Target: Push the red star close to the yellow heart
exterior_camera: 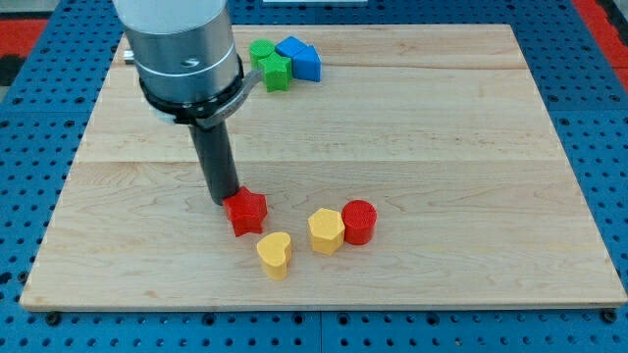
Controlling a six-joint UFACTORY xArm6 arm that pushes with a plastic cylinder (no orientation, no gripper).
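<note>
Wooden board (pixel 412 127), upright red star (pixel 246 212)

Tip (pixel 226 201) down on the wooden board (pixel 442 118), touching the red star (pixel 246 212) at its upper-left edge. Yellow heart (pixel 276 254) just below-right of the star, yellow hexagon (pixel 326 230) and red cylinder (pixel 359 222) beside it.

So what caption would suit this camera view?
My tip touches the red star at its upper-left edge, with the yellow heart just below-right of it.
</note>
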